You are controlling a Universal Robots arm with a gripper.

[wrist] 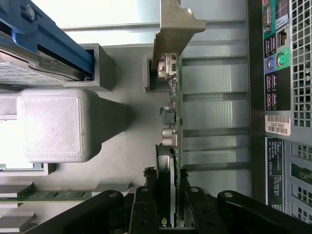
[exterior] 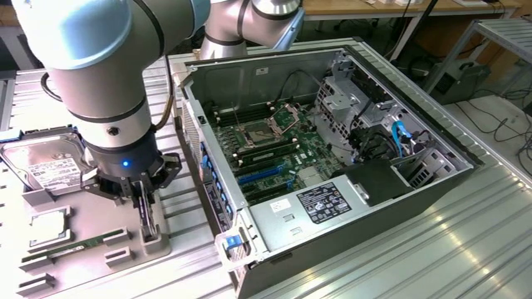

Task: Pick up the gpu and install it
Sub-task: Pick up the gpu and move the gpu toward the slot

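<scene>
The gpu (exterior: 148,219) stands on edge in a grey holder (exterior: 154,244) on the parts tray, at the exterior view's left of the open computer case (exterior: 249,219). My gripper (exterior: 143,200) is straight above it, with its black fingers (wrist: 147,197) down on both faces of the card. In the wrist view the gpu (wrist: 173,122) is edge-on between the fingers of my gripper (wrist: 167,200). Its silver end bracket (wrist: 170,24) is at the far end and the black fan (wrist: 165,165) lies against one finger. Blue expansion slots (exterior: 261,175) lie on the motherboard inside the case.
On the grey tray (exterior: 87,212) lie a silver hard drive (exterior: 42,165), a processor (exterior: 48,227) and a green memory stick (exterior: 71,246). A grey printed block (wrist: 53,124) stands beside the card. The case's rear port panel (wrist: 280,73) is close alongside.
</scene>
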